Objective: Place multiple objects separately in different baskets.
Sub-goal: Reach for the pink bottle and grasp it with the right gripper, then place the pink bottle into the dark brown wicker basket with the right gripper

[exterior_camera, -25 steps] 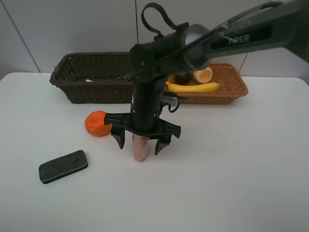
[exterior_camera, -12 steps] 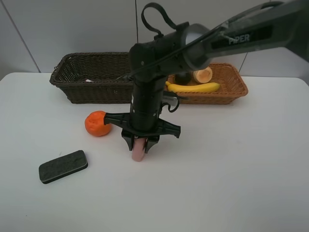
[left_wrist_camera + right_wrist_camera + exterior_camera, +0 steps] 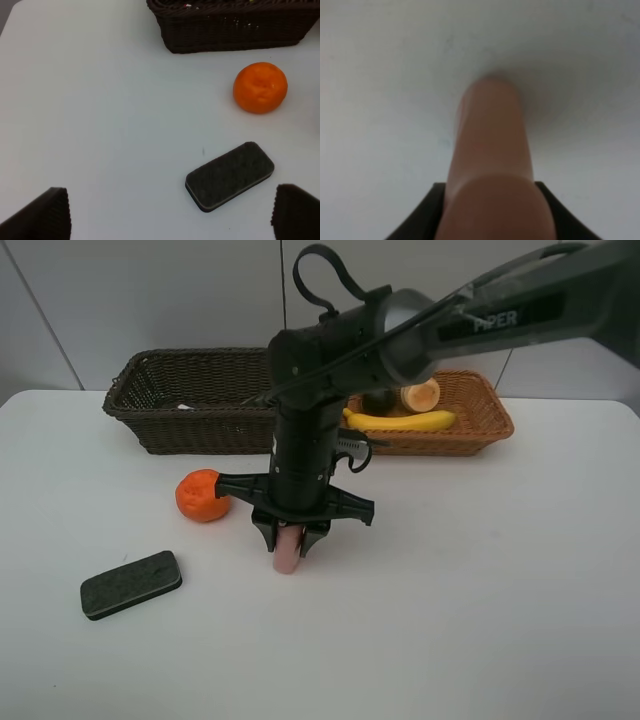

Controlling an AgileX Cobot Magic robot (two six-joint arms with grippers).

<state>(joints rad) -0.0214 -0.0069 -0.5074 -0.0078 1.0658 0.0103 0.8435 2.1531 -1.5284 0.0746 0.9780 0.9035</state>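
Observation:
The pink bottle (image 3: 286,560) lies on the white table just right of the wrinkled orange (image 3: 201,495). My right gripper (image 3: 290,540) points straight down and is shut on it. The right wrist view is filled by the pink bottle (image 3: 490,160), with the right gripper (image 3: 492,220) at its sides. The dark eraser (image 3: 131,584) lies at the front left. My left gripper (image 3: 170,220) hangs open above the table, near the eraser (image 3: 230,175) and the orange (image 3: 260,87). The banana (image 3: 405,421) lies in the tan basket (image 3: 488,428). The dark basket (image 3: 190,425) stands at the back left.
A pale round fruit (image 3: 421,395) and a dark one (image 3: 378,400) also sit in the tan basket. The right arm (image 3: 500,315) reaches in from the upper right over that basket. The dark basket's wall (image 3: 235,30) shows in the left wrist view.
The right gripper's jaws, spread wide around the pink bottle a second ago, have closed on it. Nothing else has moved.

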